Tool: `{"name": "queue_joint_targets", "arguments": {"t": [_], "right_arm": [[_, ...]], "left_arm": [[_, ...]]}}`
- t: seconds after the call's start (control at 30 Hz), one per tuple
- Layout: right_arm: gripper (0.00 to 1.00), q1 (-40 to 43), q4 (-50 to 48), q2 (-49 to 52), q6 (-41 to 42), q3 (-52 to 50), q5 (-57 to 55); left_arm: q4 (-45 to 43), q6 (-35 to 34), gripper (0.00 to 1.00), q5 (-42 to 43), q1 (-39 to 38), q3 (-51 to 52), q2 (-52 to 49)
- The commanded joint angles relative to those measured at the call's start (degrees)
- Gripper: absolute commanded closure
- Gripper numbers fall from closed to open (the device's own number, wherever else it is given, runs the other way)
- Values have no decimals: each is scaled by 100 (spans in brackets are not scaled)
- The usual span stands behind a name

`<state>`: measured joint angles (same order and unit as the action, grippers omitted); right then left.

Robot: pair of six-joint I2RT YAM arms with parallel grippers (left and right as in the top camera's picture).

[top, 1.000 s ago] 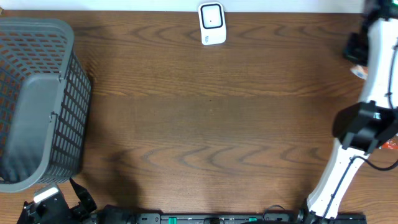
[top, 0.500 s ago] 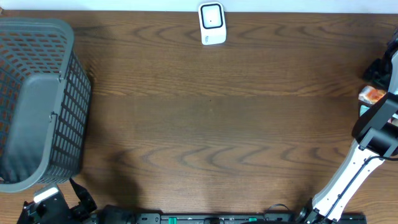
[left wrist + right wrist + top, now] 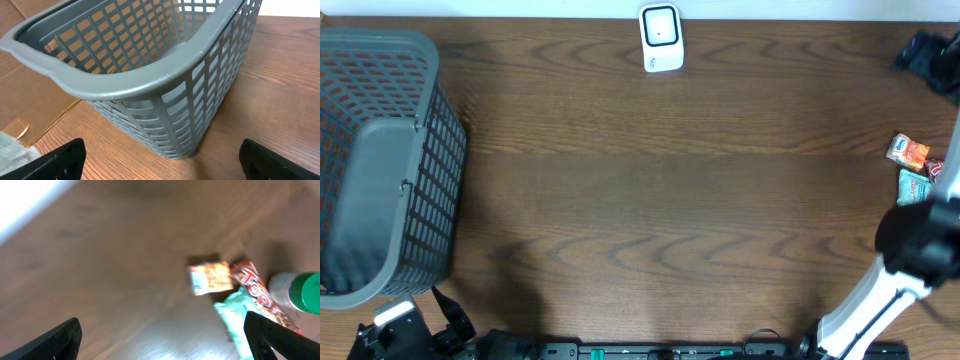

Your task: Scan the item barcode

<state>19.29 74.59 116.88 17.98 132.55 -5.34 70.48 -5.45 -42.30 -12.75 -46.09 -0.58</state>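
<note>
Several snack items lie at the table's right edge: an orange packet [image 3: 212,278] [image 3: 908,150], a red "Top" wrapper [image 3: 258,296], a teal packet [image 3: 239,318] [image 3: 915,186] and a green-capped bottle [image 3: 301,292]. No barcode can be read in the blurred right wrist view. The white scanner [image 3: 661,39] stands at the table's far edge, in the middle. My right gripper [image 3: 170,341] hangs open and empty above the table, at the far right corner. My left gripper [image 3: 162,161] is open and empty too, raised in front of the grey basket [image 3: 150,85].
The grey mesh basket [image 3: 380,160] fills the table's left side. My white right arm [image 3: 875,285] rises along the right edge, its black end [image 3: 928,52] at the far right corner. Brown wooden tabletop [image 3: 660,200] spans the middle.
My right arm has swung out toward the right edge, uncovering the orange and teal packets. Its jaws have gone from shut to open. The left arm has not moved.
</note>
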Motion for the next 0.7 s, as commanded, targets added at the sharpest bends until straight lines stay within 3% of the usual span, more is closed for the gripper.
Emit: {"name": "queue_joint_targets", "arguments": {"t": [0.0, 0.2, 0.67], "right_arm": [[1, -374, 238, -1086, 0, 170, 501], [1, -846, 667, -2765, -2, 170, 501], [1, -846, 741, -5235, -2, 170, 498]], "left_arm": [[2, 72, 2, -31, 20, -4, 42], [2, 72, 2, -31, 20, -4, 42], [2, 72, 2, -31, 20, -4, 42]]}}
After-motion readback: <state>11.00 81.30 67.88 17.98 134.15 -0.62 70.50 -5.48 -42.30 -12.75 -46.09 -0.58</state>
